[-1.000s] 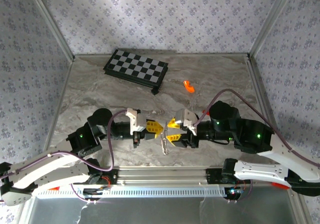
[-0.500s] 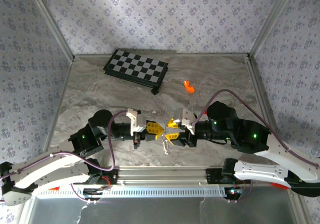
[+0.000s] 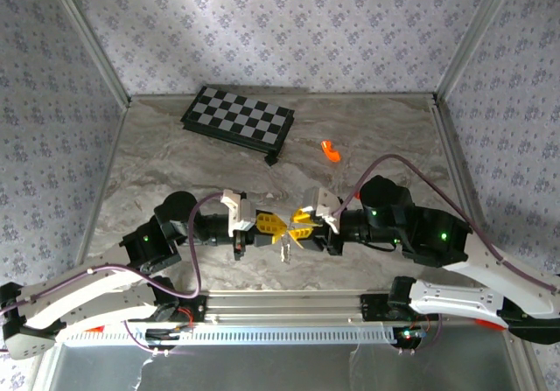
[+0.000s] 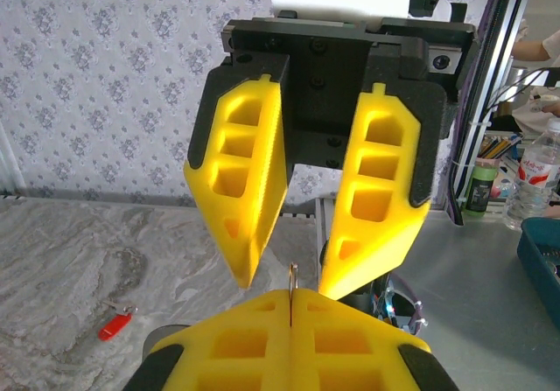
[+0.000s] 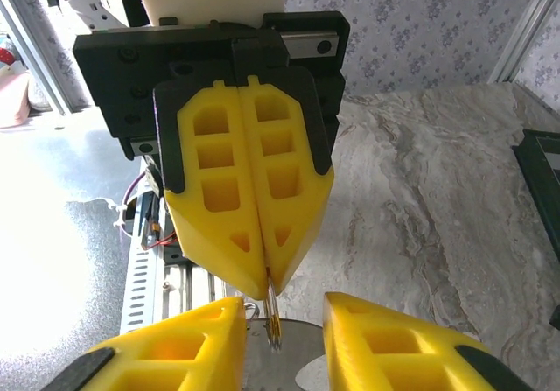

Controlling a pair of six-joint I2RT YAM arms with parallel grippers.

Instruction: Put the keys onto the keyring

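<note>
My left gripper (image 4: 291, 293) is shut on the keyring (image 4: 293, 275), a thin silver loop seen edge-on poking out between its yellow fingertips. In the right wrist view the keyring (image 5: 275, 324) sticks out of the left fingers (image 5: 219, 190), and my right gripper (image 5: 284, 305) stands open with one finger on each side of the ring, not touching it. From above, the two grippers meet tip to tip near the table's front edge, left gripper (image 3: 269, 225) and right gripper (image 3: 300, 225), with a short silvery chain (image 3: 284, 251) hanging below them. The keys are hidden.
A black-and-white chequered board (image 3: 238, 120) lies at the back left. A small orange-red piece (image 3: 330, 150) rests on the marble top behind the grippers, and a separate red tag is seen in the left wrist view. A metal rail (image 3: 289, 303) runs along the near edge.
My right gripper has moved left toward the left gripper and its jaws have narrowed around the ring. The hanging chain has shifted slightly up and left. The left gripper has stayed put.
</note>
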